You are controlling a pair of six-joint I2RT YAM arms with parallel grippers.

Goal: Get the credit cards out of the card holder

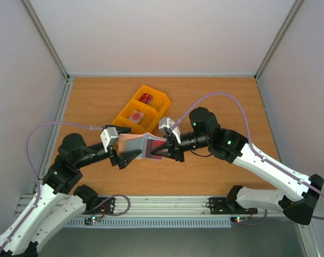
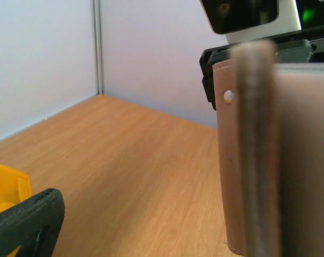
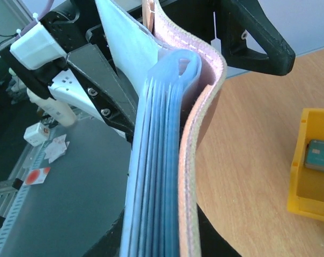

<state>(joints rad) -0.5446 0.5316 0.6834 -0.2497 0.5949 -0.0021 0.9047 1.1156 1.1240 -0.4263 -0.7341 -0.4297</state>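
Step in hand: emptying the taupe-brown bifold card holder (image 1: 142,142), which is held up off the wooden counter (image 1: 215,101) between the arms.
Left end effector (image 1: 128,151): spread, one finger on each side of the holder.
Right end effector (image 1: 157,149): pinching the holder's end.
Already out: dark red card (image 1: 146,98) and whitish-pink card (image 1: 136,115) (both in the yellow plastic tray (image 1: 151,88)).
Next move: probably nip a card edge inside a pocket.
Hidden: the teal card; the pocket contents cannot be made out.
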